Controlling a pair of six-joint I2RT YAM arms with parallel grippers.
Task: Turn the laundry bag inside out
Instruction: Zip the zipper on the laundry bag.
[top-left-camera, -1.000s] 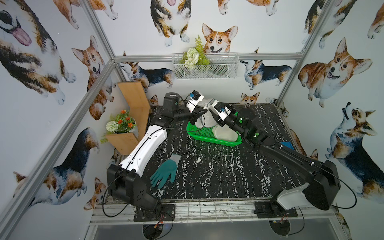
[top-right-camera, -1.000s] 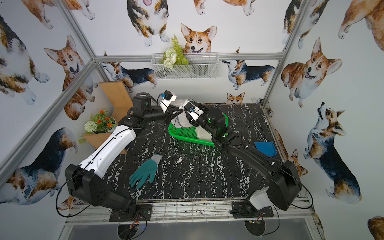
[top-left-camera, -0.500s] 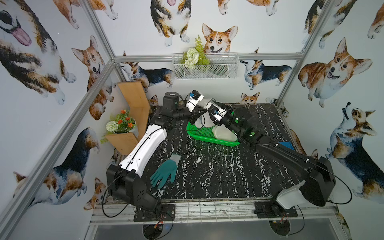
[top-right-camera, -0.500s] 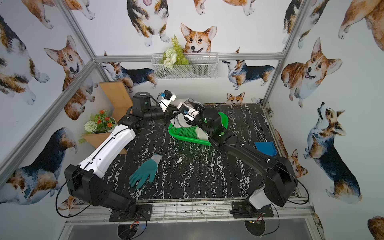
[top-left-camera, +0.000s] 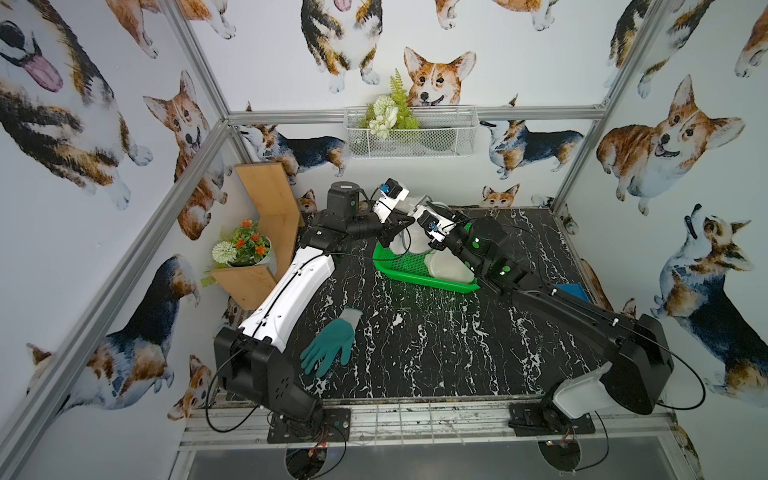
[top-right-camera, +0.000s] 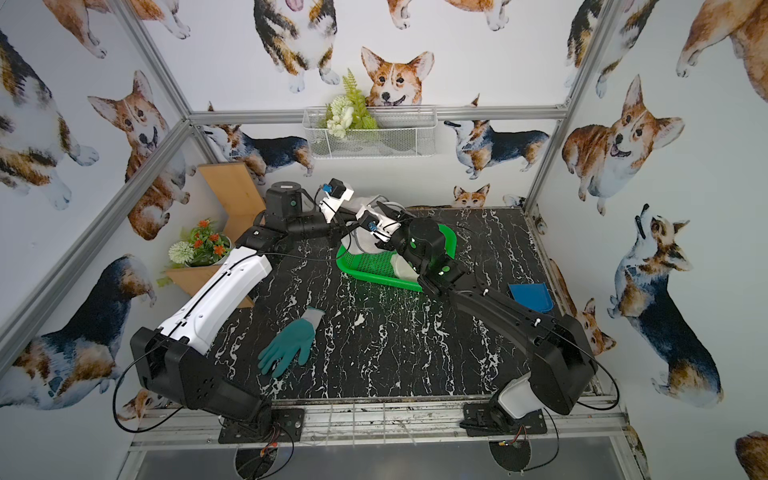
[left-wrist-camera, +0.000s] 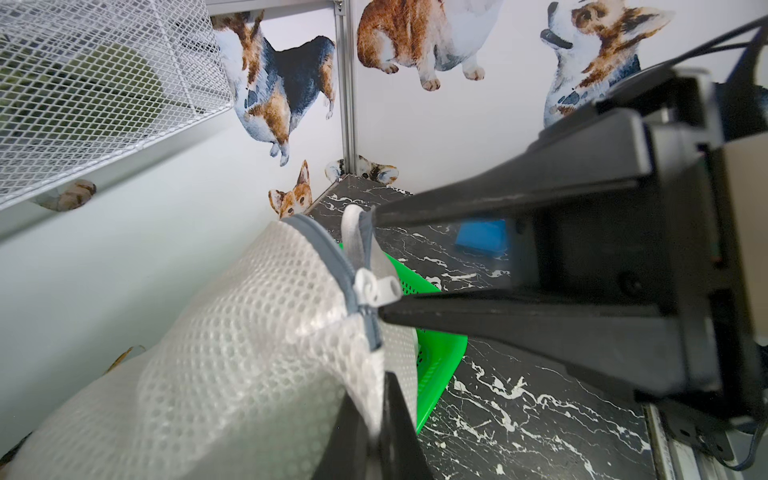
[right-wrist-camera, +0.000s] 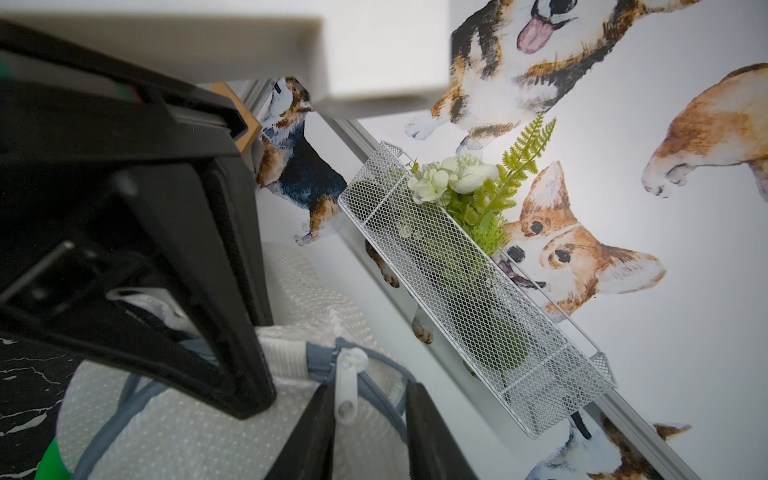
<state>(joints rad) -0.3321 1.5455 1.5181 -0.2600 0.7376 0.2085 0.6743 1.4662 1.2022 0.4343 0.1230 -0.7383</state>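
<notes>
Left gripper (left-wrist-camera: 370, 390) is clamped tight on the laundry bag (left-wrist-camera: 249, 332) mesh, holding it up over the green basket (top-left-camera: 415, 276) at the back; right gripper (right-wrist-camera: 370, 388) jaws sit apart, straddling the zipper pull (right-wrist-camera: 347, 386)

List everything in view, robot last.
green perforated plastic tray: 1, green, far table
white mesh laundry bag: 1, white, partly in tray
teal work glove: 1, teal, near-left table
blue plastic container: 1, blue, right edge
white wire basket: 1, white, back wall, holding artificial flowers
wooden shelf: 1, tan, left wall, bearing potted flowers
black marbled table: 1, black, underneath
left gripper: 1, black, shut on bag
right gripper: 1, black, open around zip pull
</notes>
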